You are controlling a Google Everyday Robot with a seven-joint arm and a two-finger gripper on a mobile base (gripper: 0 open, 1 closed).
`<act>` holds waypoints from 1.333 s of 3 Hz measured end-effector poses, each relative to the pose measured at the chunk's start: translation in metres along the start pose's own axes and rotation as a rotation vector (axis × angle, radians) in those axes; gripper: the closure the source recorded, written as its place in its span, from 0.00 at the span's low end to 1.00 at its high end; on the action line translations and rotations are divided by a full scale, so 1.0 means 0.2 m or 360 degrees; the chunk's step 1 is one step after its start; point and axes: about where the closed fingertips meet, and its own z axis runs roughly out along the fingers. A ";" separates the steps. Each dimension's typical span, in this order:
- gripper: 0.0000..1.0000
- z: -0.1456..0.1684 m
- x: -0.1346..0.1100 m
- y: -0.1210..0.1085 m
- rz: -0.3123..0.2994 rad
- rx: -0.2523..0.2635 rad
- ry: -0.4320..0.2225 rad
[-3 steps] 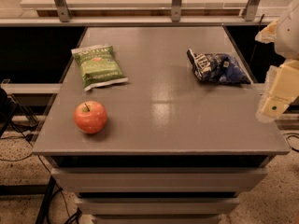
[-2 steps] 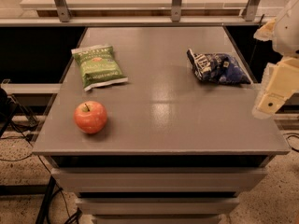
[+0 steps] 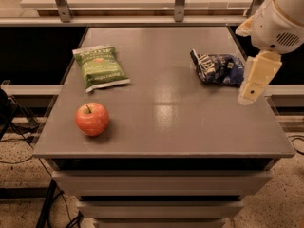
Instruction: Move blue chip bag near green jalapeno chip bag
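Note:
The blue chip bag (image 3: pixel 219 68) lies crumpled on the right side of the grey table (image 3: pixel 161 122), dark navy with white lettering. The green jalapeno chip bag (image 3: pixel 99 66) lies flat on the left side, towards the back. The two bags are far apart, about a third of the table's width. My gripper (image 3: pixel 251 87) hangs at the right edge of the table, just right of the blue bag and slightly nearer the front. It hangs from the white arm (image 3: pixel 280 18) that comes in from the top right, and it holds nothing.
A red apple (image 3: pixel 92 119) sits at the front left of the table, in front of the green bag. A rail with metal posts (image 3: pixel 178 1) runs behind the table. Cables (image 3: pixel 19 122) lie on the floor at the left.
My gripper and arm have moved left, from beyond the table's right edge to close beside the blue chip bag. The bags and the apple have not moved.

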 end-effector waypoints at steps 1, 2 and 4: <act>0.00 0.14 0.00 -0.11 -0.0019 -0.0009 0.0011; 0.00 0.28 0.04 -0.19 0.0023 -0.0022 0.0026; 0.00 0.54 0.12 -0.31 0.0126 -0.0075 0.0031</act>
